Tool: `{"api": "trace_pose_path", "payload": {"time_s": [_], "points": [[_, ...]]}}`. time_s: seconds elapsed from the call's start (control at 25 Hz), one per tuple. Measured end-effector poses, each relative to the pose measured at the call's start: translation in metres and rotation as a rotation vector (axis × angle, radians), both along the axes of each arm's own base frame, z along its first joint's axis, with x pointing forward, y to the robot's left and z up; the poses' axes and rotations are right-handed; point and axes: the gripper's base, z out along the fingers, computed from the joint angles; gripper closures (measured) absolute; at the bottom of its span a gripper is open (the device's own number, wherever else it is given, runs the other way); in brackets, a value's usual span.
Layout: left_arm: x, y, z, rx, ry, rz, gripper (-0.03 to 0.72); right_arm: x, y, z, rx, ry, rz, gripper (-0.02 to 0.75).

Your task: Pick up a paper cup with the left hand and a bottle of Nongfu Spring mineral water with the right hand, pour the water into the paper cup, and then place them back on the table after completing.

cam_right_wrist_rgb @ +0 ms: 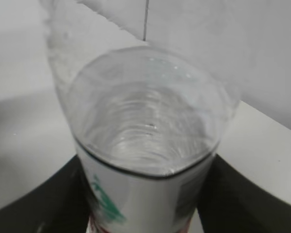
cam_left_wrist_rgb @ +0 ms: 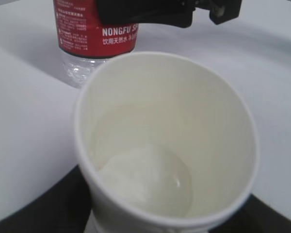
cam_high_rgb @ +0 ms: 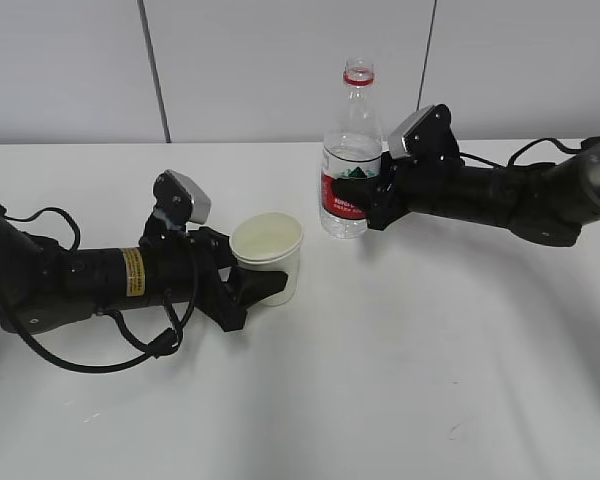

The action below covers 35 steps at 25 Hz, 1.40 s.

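Bench [cam_high_rgb: 400,380]: white, seen bearing both items toward its far edge.
Bottle [cam_high_rgb: 350,160]: held upright at the red label by the right pincer [cam_high_rgb: 372,205], uncapped, near the far edge.
Paper cup [cam_high_rgb: 268,255]: gripped by the left pincer [cam_high_rgb: 248,282], beside the bottle, water pooled inside.

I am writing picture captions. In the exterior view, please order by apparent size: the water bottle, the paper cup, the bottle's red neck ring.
1. water bottle, the tallest
2. paper cup, shorter but wider
3. red neck ring, by far the smallest
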Motion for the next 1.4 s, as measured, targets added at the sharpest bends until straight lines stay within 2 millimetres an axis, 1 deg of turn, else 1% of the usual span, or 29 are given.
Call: {"api": "trace_pose_path", "payload": {"time_s": [0.16, 0.28, 0.36, 0.48, 0.6, 0.76, 0.92, 1.04, 1.16, 1.28, 1.4], "points": [[0.0, 0.0, -0.001, 0.006, 0.003, 0.004, 0.249, 0.0, 0.0, 0.0, 0.002, -0.001, 0.005, 0.244], [0.0, 0.001, -0.002, 0.024, 0.009, 0.008, 0.2, 0.0, 0.001, 0.0, 0.005, -0.003, 0.007, 0.179], [0.0, 0.002, -0.003, 0.037, 0.013, 0.011, 0.169, 0.0, 0.001, 0.002, 0.019, -0.014, 0.016, 0.151], [0.0, 0.002, -0.004, 0.036, 0.024, 0.01, 0.141, -0.001, 0.002, 0.001, 0.016, -0.012, 0.024, 0.138], [-0.002, 0.005, -0.005, 0.051, 0.043, -0.03, 0.129, -0.003, 0.001, -0.001, -0.025, 0.03, 0.038, 0.136], [0.0, 0.02, 0.003, 0.056, 0.076, -0.043, 0.125, -0.004, -0.003, 0.003, -0.084, 0.065, 0.043, 0.134], [0.003, 0.035, 0.014, 0.079, 0.075, -0.04, 0.125, -0.004, -0.017, 0.011, -0.091, 0.085, 0.035, 0.134], [0.002, 0.043, 0.018, 0.122, 0.085, -0.051, 0.125, -0.004, -0.037, 0.014, -0.093, 0.121, 0.018, 0.134], [0.004, 0.05, 0.023, 0.144, 0.075, -0.04, 0.125, -0.004, -0.062, 0.015, -0.071, 0.152, -0.022, 0.134], [0.005, 0.057, 0.023, 0.195, 0.074, -0.022, 0.125, -0.003, -0.083, 0.014, -0.062, 0.166, -0.068, 0.134], [0.009, 0.068, 0.021, 0.25, 0.078, 0.021, 0.125, -0.003, -0.097, 0.014, -0.055, 0.17, -0.099, 0.14]]}}
